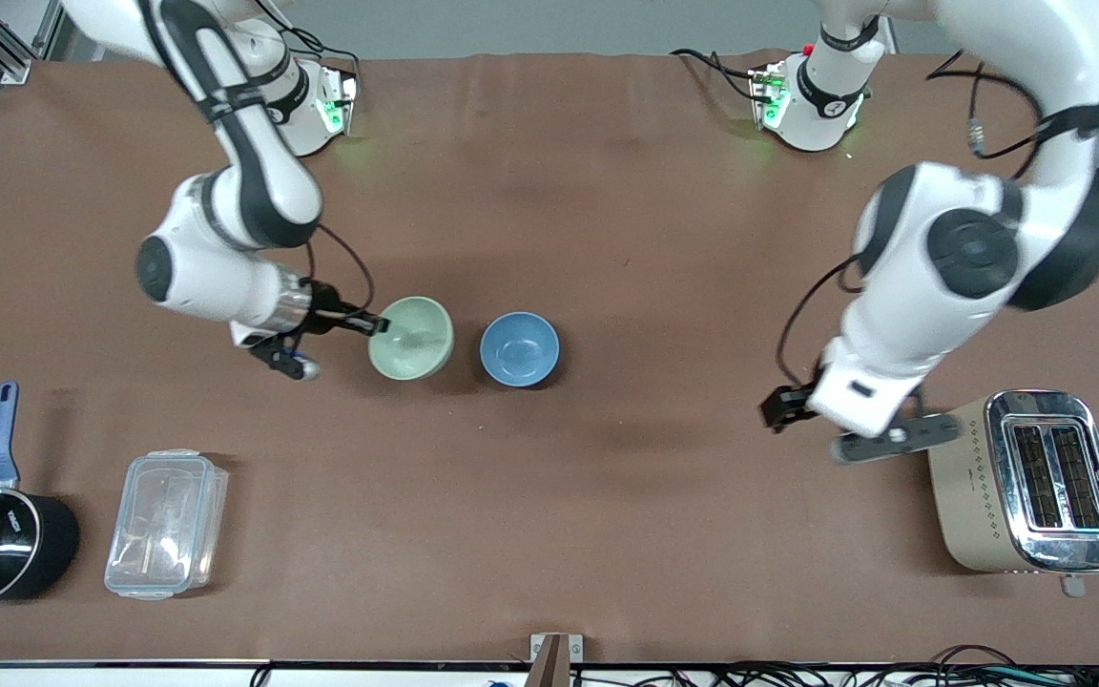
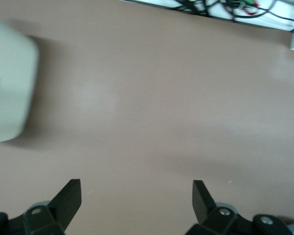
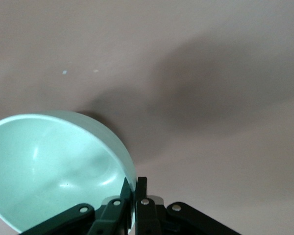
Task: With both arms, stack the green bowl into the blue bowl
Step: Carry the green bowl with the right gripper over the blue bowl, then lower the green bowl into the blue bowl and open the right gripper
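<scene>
The right end effector [image 1: 380,326] is pinched tight on the rim of the green bowl [image 1: 412,338]. In the right wrist view its 2 black fingers [image 3: 141,188] sit close together with the thin bowl wall between them, 1 finger inside the bowl and 1 outside. The green bowl [image 3: 54,166] is tilted, and a dark shadow lies on the brown worktop [image 1: 549,496] under it. I cannot tell if its base is touching the worktop or is just lifted off it.

The blue bowl [image 1: 519,349] sits upright on the worktop, just beside the green bowl, toward the left arm's end. The 2 bowls are close but there is a small gap between them.

The left end effector [image 1: 786,408] hangs over bare worktop near the toaster [image 1: 1026,482], well apart from both bowls. In the left wrist view its 2 fingers [image 2: 71,198] are spread wide with nothing between them, and a corner of the toaster [image 2: 10,81] shows at the edge.

A black saucepan [image 1: 1,544] with a blue handle and a clear plastic box [image 1: 166,523] stand near the front edge at the right arm's end.
</scene>
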Tool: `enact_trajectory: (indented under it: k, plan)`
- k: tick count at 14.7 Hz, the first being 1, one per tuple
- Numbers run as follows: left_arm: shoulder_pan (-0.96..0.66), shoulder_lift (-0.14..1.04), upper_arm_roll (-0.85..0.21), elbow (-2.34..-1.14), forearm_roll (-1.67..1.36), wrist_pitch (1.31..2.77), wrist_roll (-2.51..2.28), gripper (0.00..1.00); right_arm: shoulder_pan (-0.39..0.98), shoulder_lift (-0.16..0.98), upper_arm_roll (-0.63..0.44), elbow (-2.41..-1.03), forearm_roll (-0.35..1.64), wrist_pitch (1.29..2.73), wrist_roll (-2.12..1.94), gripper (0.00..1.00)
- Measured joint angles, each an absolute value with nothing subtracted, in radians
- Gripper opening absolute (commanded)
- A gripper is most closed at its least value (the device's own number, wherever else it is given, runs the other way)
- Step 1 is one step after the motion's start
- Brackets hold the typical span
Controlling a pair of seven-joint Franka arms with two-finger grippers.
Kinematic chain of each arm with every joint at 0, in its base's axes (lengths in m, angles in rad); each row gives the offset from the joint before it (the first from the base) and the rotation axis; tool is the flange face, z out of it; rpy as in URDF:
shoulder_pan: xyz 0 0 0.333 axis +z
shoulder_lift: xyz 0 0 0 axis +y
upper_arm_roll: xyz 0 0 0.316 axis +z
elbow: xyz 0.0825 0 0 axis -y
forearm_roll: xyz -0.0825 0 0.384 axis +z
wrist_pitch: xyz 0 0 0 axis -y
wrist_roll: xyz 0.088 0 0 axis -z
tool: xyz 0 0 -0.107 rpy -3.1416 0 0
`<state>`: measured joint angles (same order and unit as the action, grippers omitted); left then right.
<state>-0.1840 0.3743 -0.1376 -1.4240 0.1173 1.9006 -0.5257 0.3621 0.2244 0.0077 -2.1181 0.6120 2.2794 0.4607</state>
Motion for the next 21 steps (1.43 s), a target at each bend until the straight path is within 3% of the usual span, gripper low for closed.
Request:
enact_trajectory:
  k: [7, 13, 21]
  plan:
    - [-0.110, 0.174, -0.138, -1.424, 0.116, 1.652, -0.347, 1.00, 0.578, 0.324, 0.007, -2.107, 0.615, 2.554, 0.799, 0.02]
    - [-0.072, 0.074, -0.104, -1.446, 0.064, 1.552, -0.160, 1.00, 0.624, 0.386, 0.006, -2.089, 0.623, 2.611, 0.838, 0.04]
    - [-0.066, -0.027, -0.060, -1.555, 0.038, 1.536, -0.097, 1.00, 0.651, 0.404, 0.006, -2.087, 0.643, 2.616, 0.852, 0.08]
